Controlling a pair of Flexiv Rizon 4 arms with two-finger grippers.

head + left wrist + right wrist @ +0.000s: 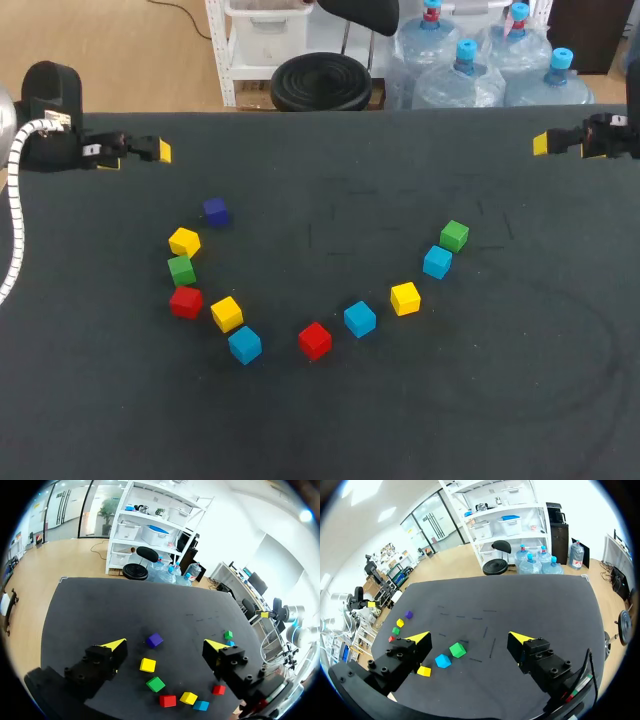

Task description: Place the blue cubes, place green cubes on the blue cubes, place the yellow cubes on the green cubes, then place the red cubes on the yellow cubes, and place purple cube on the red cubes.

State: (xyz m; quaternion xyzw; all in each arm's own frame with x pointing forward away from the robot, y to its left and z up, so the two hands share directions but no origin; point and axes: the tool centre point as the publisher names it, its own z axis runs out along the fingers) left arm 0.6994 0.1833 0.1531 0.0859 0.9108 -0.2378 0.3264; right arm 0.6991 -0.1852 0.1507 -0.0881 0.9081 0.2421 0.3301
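Note:
The cubes lie in a loose arc on the dark table (330, 150). On its left side are the purple cube (215, 211), a yellow cube (184, 242), a green cube (181, 270), a red cube (185, 301), a second yellow cube (227, 313) and a blue cube (244, 345). Going right come a red cube (315, 340), a blue cube (360, 319), a yellow cube (405, 298), a blue cube (437, 262) and a green cube (454, 236). My left gripper (155, 150) (166, 644) hangs open at the far left. My right gripper (540, 143) (470, 638) hangs open at the far right. Neither holds anything.
No cube is stacked; each lies alone on the mat. Faint chalk marks (340, 215) cross the table's middle, beyond the arc. A wide bare stretch of table (480, 400) lies in front of the cubes.

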